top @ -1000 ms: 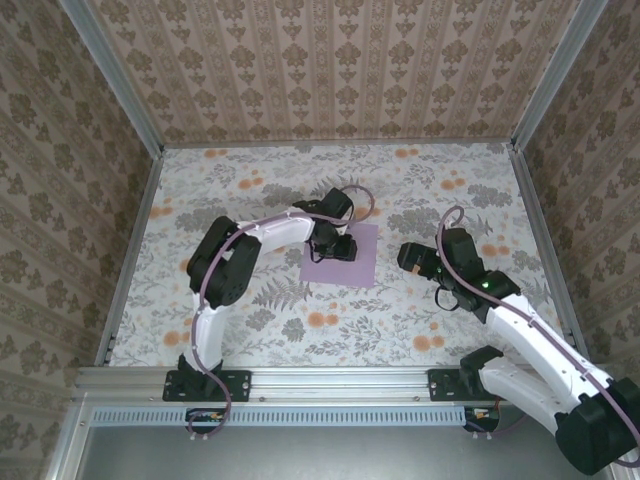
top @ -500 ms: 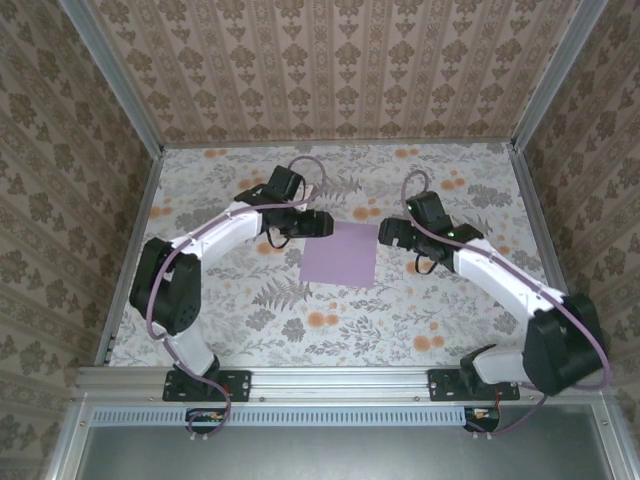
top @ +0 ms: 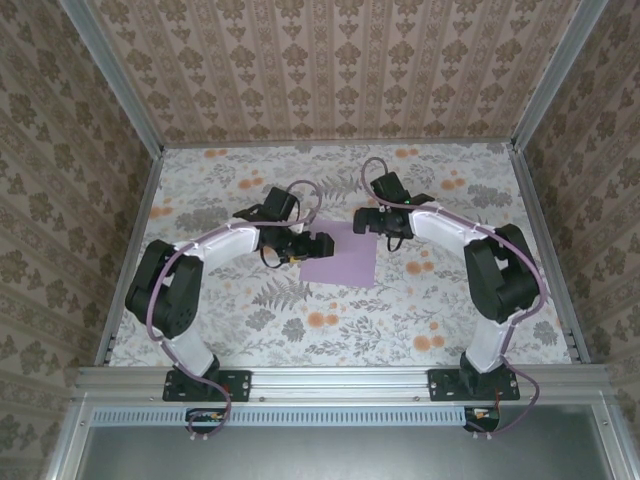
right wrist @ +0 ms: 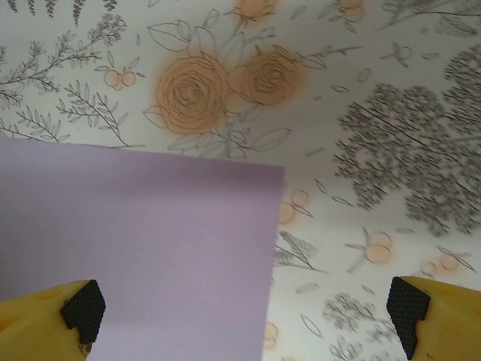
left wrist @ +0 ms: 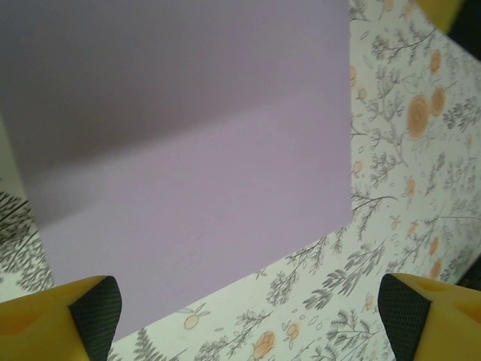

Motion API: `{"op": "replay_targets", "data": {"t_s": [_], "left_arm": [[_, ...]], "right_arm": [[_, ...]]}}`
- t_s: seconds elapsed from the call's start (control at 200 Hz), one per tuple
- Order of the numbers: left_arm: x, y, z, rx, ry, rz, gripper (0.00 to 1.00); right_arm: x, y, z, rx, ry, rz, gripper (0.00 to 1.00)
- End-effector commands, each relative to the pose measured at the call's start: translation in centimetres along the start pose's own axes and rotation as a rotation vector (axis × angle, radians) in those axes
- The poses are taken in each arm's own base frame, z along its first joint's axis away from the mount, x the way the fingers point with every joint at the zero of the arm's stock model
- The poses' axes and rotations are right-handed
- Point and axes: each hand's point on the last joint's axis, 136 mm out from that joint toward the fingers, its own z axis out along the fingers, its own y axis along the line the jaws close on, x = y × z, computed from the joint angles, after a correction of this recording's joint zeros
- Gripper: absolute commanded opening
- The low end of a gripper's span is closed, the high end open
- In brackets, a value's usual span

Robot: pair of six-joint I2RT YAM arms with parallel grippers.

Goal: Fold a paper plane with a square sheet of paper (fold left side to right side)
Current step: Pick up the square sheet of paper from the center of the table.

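Lilac paper (top: 345, 258) lies flat as a plain square near the middle of the bench (top: 450, 300), well clear of every edge, and I see no folds in it from above. From the near edge both arms reach inward toward it. The left gripper (top: 312, 246) hangs over the sheet's left edge; in my left wrist view the lilac paper (left wrist: 188, 150) spreads out below, a soft shadow crossing it, and the left gripper (left wrist: 248, 320) has its yellow fingers with their black pads (left wrist: 94, 312) spread wide, nothing between them, so it is released. Farther back, the right gripper (top: 375, 222) sits over the sheet's far right corner. In the right wrist view that corner of the lilac paper (right wrist: 135, 241) lies on the bench cloth just short of a pair of orange flower prints (right wrist: 225, 86), and the right gripper (right wrist: 244, 316) also stands released, its pads far apart and clear of the sheet.
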Motion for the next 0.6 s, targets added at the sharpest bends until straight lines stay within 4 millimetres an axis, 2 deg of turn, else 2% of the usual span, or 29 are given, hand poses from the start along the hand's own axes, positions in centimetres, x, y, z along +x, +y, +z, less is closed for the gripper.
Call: {"op": "replay_targets", "data": {"t_s": [0.0,0.315,0.6], "left_arm": [[0.0,0.0,1.1,0.030,0.023,-0.022,0.89],[1.5,2.0,3.1,-0.038,0.093,-0.057,0.81],[3.0,3.4,4.2,-0.106,0.147,-0.059,0.75]], "right_arm": [[0.1,0.9,1.3,0.001,0.047,-0.011,1.00],[1.6,1.7,4.2,0.036,0.112,-0.039,1.00],[3.4,2.2,5.3,0.061,0.163,-0.082,1.00]]}}
